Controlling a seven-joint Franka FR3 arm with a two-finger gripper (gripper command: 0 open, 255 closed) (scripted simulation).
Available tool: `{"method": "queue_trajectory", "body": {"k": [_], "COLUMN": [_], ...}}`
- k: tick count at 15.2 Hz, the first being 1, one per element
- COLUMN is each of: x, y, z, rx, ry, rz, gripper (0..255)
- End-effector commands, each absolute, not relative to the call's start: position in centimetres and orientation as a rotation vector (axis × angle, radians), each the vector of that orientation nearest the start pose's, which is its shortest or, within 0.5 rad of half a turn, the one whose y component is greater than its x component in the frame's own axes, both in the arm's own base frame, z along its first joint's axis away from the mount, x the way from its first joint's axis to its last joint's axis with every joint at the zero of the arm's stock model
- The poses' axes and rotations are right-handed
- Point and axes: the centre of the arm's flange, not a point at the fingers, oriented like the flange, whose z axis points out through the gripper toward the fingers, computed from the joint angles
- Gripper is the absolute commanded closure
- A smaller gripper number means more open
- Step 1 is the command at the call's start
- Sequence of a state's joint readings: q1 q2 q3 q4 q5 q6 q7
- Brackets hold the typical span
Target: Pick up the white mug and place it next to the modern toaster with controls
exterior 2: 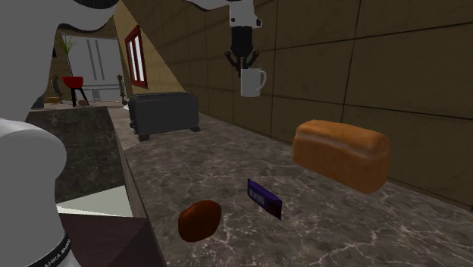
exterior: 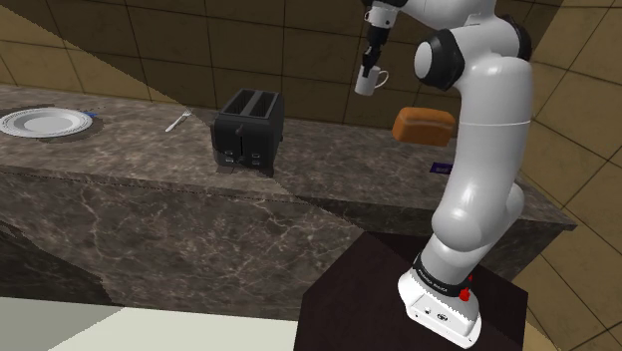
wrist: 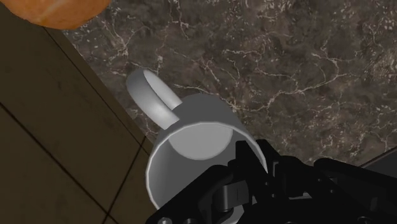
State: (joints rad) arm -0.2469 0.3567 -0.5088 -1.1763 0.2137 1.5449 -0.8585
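The white mug [exterior: 370,80] hangs in the air above the dark marble counter [exterior: 329,165], held by its rim in my black gripper [exterior: 373,62], which is shut on it. In the second exterior view the mug [exterior 2: 252,82] hangs upright under the gripper [exterior 2: 242,64], handle toward that view's right, well above the counter. The wrist view looks down into the mug [wrist: 197,146], with its handle pointing away from the fingers [wrist: 254,167] that clasp the rim. The black toaster [exterior: 249,131] stands on the counter to the shoulder view's left of the mug, also seen as a dark toaster [exterior 2: 163,112] farther back.
A brown loaf of bread [exterior: 424,125] lies near the wall just right of the mug in the shoulder view. A purple packet [exterior 2: 264,198] and a dark red round object [exterior 2: 199,220] lie near the counter's front. A fork [exterior: 177,121] and a white plate [exterior: 45,122] are far left.
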Motion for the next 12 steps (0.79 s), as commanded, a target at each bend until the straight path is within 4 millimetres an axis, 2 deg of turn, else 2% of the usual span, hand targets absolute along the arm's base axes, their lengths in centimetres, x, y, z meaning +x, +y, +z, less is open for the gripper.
{"method": "queue_trajectory", "body": {"k": [1,10,11,12], "x": [52.9,52.9,52.9,53.3], "y": [-37.7,-37.7,-37.7,-36.4], "z": [62.4,67.1,67.2,67.2], "rx": [-3.139,-3.139,-3.139,-3.139], "ry": [-0.230,-0.230,-0.230,-0.230], "rz": [-0.105,-0.105,-0.105,-0.105], "gripper": [255,255,255,255]}}
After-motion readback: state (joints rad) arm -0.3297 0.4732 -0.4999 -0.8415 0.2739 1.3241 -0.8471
